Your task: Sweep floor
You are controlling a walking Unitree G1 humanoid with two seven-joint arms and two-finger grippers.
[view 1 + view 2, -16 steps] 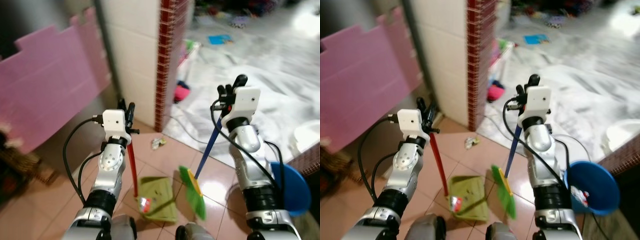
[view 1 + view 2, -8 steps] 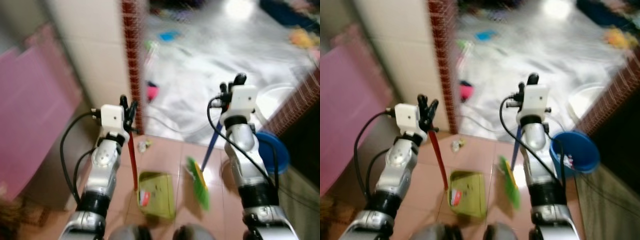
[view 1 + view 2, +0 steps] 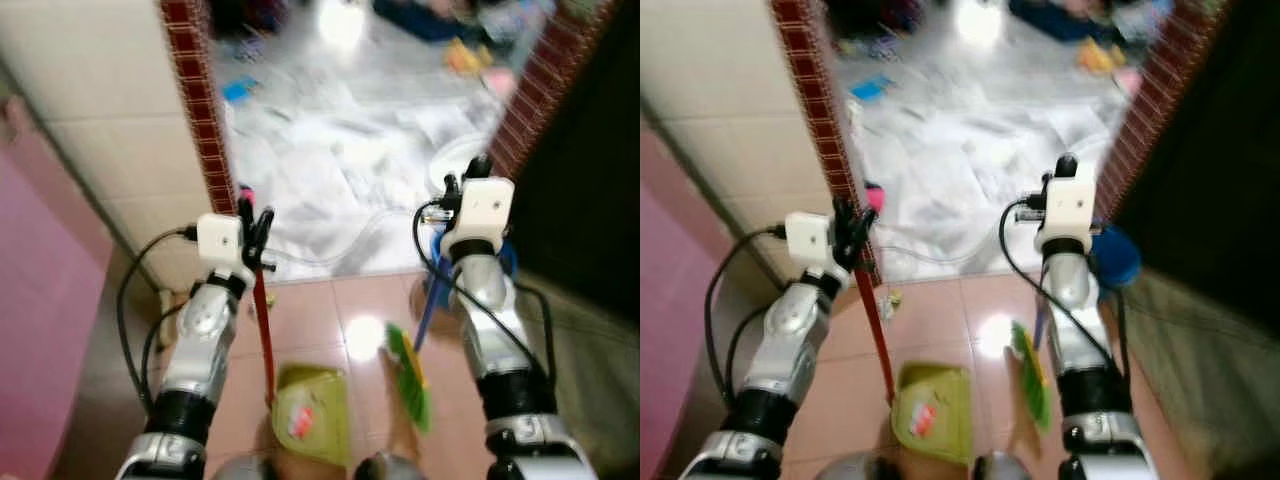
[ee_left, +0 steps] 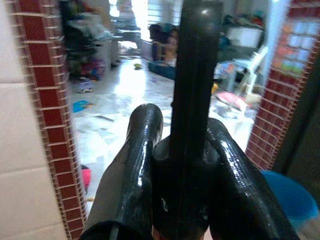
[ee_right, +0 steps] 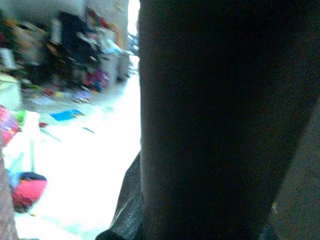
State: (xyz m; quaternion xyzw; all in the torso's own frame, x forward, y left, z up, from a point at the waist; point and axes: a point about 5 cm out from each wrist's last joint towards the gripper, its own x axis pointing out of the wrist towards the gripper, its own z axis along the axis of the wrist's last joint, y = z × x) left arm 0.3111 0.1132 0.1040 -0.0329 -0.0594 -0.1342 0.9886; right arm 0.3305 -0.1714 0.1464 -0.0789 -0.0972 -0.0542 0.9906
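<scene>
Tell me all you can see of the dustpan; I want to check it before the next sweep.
The dustpan is a yellow-green scoop, plastic by its look, hanging low over the pink tiled floor on a long red handle. The left claw is shut on that handle's top. A small red and white scrap lies in it. The picture is blurred.
</scene>
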